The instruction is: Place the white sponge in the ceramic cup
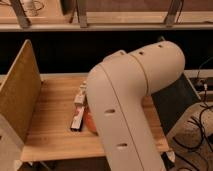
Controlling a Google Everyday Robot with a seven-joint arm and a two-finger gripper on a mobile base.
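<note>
One bulky white arm (132, 100) fills the middle of the view, bent over a wooden table (47, 137), and everything else is best placed against it. The gripper is out of sight, hidden behind and below the arm's bend, somewhere well above the table. It is closed, though whether it is closed on anything cannot be told.

Just beside the arm, on the side toward the tan side panel (19, 102), a slim packet (77, 114) with a dark lower end lies flat on the wood. An orange rounded thing (88, 125) peeks out from under the arm's edge, touching or nearly touching the packet. It may be a vessel, but too little of it shows to say. On the arm's other side, a dark panel (175, 102) closes off the table.

The white sponge does not show plainly. A small pale patch (81, 94) sits at the upper end of the packet, right against the arm, and could be it, yet I cannot tell. The ceramic cup cannot be picked out either; if it stands on the table, the arm covers it.

By my judgement, a closed gripper raised well above the table behind the arm points to the pick-up step, so the task looks early to midway. Nothing shows a sponge resting inside a cup. The carry to the cup and the release into it appear to be left.
</note>
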